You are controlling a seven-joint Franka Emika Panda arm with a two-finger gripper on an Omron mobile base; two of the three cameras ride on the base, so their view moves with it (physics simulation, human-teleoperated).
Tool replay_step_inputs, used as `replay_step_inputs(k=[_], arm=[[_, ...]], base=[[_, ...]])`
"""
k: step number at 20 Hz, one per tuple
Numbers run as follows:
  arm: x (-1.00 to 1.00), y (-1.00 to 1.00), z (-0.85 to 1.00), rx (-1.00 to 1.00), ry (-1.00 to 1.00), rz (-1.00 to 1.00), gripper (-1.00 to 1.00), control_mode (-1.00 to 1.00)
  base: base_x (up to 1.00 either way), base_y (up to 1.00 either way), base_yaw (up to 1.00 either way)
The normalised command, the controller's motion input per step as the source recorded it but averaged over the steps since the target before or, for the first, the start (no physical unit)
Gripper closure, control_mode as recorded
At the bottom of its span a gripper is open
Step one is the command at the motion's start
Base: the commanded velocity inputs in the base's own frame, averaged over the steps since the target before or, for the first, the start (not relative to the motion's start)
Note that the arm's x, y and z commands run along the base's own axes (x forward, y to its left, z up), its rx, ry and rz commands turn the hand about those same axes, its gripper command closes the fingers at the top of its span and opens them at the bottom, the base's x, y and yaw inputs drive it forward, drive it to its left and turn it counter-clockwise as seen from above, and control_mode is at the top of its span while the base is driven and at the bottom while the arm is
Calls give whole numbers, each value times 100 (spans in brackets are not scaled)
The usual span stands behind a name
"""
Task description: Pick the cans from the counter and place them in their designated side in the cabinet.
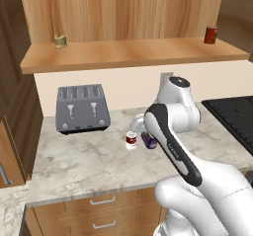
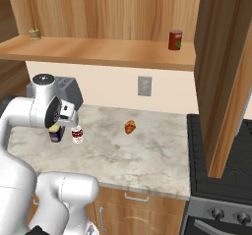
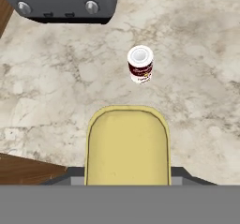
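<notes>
Closest in, the hand view has the yellow top of the blue can [image 3: 127, 145] right up against the lens, dark pincer [image 3: 127, 178] parts flanking it either side at the bottom. Pincer is clamped on the blue can; the fingertips themselves are cut off by the lower edge, so exact contact is hard to see.

In the left base view the white arm's elbow covers only part of that can, w/ most of its dark blue body showing; the pincer itself is buried behind the arm there. The right base view gives more: yellow top and blue body, tucked under the wrist, low over the desk [image 1: 89, 161]. Can't tell if it's touching the stone or just off it.

Just beside it stands the red-and-white can [image 1: 131, 139], upright on the desk, pale lid up, label too small to read.

Further back, a grey toaster [image 1: 82, 108] by the wall. A croissant [image 2: 130, 127] lies on the desk to the right, hidden by the arm in the left view.

Up top, cabinet [image 1: 133, 52] shelf: olive-tan can [image 1: 61, 41] at left end, dark red can [image 1: 211, 34] at right, well apart.
</notes>
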Motion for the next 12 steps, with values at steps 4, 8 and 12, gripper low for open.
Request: replay_step_inputs(k=[4, 8, 12], arm=[[-29, -27, 19, 0, 0, 0, 100, -100], [-26, -27, 19, 0, 0, 0, 100, -100], [-23, -25, 20, 0, 0, 0, 100, -100]], base=[[0, 0, 0], [0, 0, 0], [0, 0, 0]])
